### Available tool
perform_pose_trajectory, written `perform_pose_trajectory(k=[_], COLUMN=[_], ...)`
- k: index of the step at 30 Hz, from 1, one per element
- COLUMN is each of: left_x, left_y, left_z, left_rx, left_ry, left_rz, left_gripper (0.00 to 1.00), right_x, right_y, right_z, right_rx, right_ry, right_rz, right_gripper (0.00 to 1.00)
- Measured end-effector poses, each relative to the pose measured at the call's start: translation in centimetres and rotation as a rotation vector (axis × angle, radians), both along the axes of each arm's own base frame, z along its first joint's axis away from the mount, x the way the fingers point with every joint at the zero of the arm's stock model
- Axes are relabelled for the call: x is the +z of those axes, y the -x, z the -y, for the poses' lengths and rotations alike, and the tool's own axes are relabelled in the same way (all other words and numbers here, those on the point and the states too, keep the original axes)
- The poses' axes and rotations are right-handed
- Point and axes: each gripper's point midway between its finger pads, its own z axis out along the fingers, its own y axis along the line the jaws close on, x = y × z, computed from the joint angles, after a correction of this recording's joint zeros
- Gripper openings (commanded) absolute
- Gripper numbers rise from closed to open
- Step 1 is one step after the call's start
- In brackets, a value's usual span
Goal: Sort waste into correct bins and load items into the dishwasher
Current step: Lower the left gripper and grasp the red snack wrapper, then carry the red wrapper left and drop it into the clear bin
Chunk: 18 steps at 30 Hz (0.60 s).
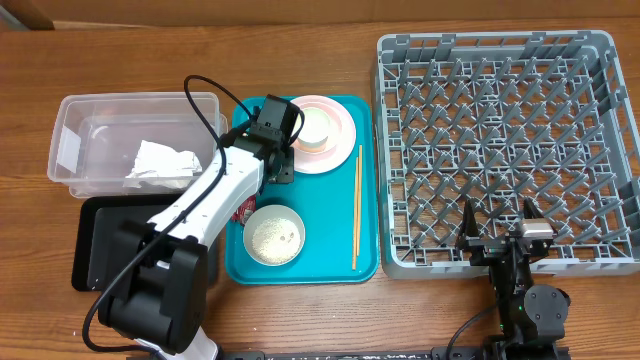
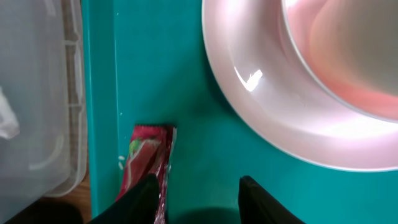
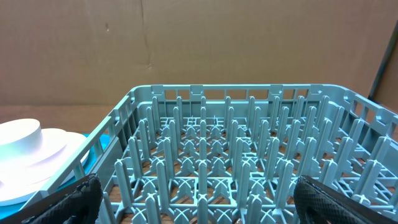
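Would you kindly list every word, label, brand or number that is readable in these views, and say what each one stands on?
No text is readable in any view.
The wrapper has red and green print, too blurred to read.
The tub bears a white patch on its left wall, perhaps a label, too small to read.

The table (image 1: pixel 330 310) carries one clear tub (image 1: pixel 75 130), one black tray (image 1: pixel 95 250), one teal tray (image 1: pixel 365 265) and one grey dish rack (image 1: pixel 600 150). There is one pink plate (image 1: pixel 343 137). Whitish bowls number two: a bowl (image 1: pixel 312 122) on the plate and a second bowl (image 1: pixel 274 235). There is also one pair of chopsticks (image 1: pixel 356 205), one crumpled napkin (image 1: pixel 160 163) and one red wrapper (image 2: pixel 146 165).
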Motion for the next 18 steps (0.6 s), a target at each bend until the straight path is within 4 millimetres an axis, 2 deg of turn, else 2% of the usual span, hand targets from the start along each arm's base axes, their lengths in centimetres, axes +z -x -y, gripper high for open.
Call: perform_pose_trajectory(k=[3, 11, 18], left_x=[0.9, 0.8, -1.5], left_y=[0.1, 2.0, 3.2], left_z=[-0.1, -1.5, -4.0], left_rx=[-0.002, 0.013, 0.063], left_ry=[-0.011, -0.063, -0.081], left_rz=[-0.018, -0.102, -0.143], left_gripper=[0.55, 0.54, 0.58], right_x=[0.0, 0.0, 0.0], right_y=[0.0, 0.0, 0.0], right_z=[0.0, 0.0, 0.0], right_rx=[0.0, 0.0, 0.0], right_ry=[0.0, 0.0, 0.001], right_rz=[0.0, 0.0, 0.0], right_gripper=[1.0, 1.0, 1.0])
